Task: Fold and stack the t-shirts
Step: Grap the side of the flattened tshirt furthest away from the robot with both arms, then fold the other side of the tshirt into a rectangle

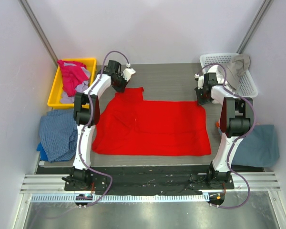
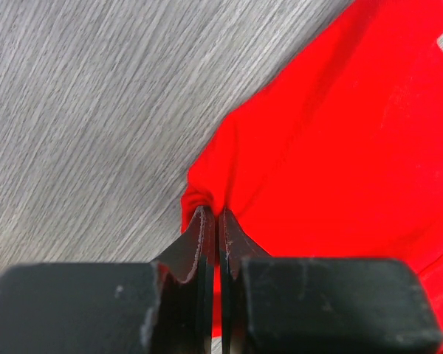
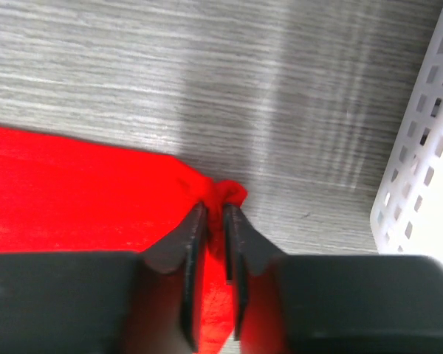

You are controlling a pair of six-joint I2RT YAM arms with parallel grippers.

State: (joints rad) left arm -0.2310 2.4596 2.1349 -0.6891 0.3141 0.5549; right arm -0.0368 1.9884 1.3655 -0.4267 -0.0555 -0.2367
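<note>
Pinching the far edge of the red t-shirt, both arms are apparently beginning a fold. From above, the shirt is lying flat at table centre, with the left gripper at its eleven o'clock corner and the right gripper at its one o'clock corner. At the left wrist, closed fingers are clamping a bunched red corner over the grey table. At the right wrist, fingers are nipping a red tuft, a white basket standing at three o'clock. The next move is likely calling for finishing the right gripper's pinch on its corner.
</note>
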